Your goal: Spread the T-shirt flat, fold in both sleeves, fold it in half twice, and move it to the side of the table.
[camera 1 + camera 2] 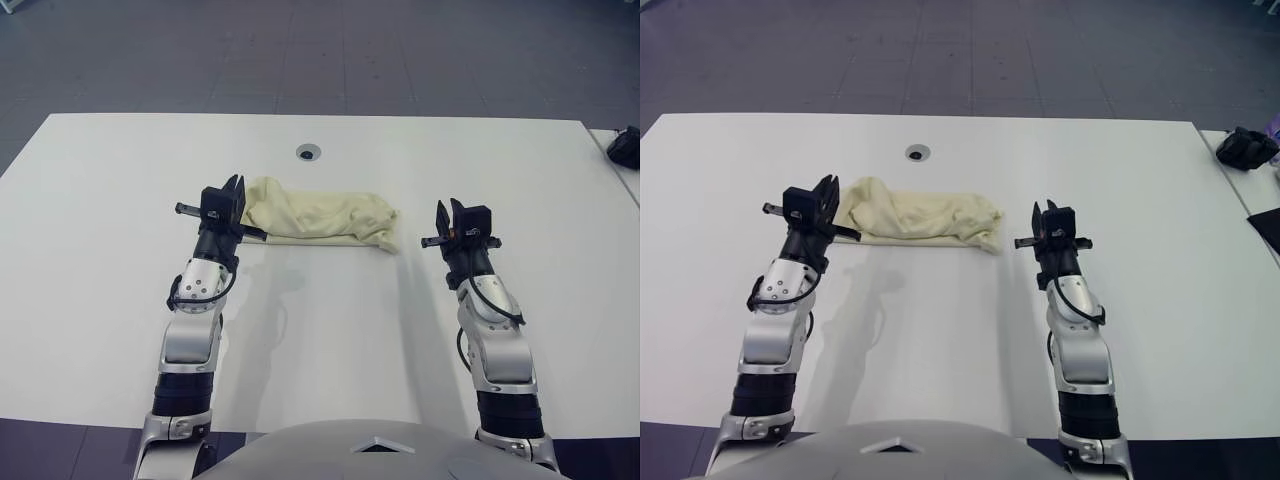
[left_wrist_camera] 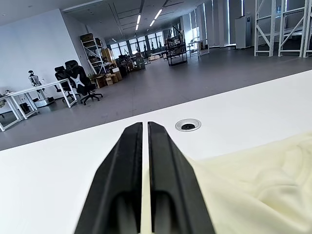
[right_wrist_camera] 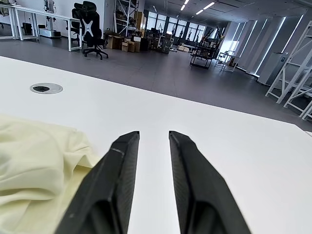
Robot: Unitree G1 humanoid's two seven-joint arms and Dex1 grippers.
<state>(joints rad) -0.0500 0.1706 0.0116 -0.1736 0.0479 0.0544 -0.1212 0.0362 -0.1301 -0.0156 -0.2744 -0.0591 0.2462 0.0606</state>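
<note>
Cream-yellow T-shirt point(image 1: 320, 215), plain, on white table point(image 1: 100, 200); left gripper point(image 2: 145, 127), right gripper point(image 3: 153, 136) black; floor point(image 1: 300, 50) grey; far-right object point(image 1: 625, 148) apparently black.

Nothing readable here tbh: the T-shirt point(image 1: 320, 217) is plain, the surface point(image 1: 320, 340) is bare white, and the boxes point(image 3: 117, 43) way back in the room are too small to read.
</note>
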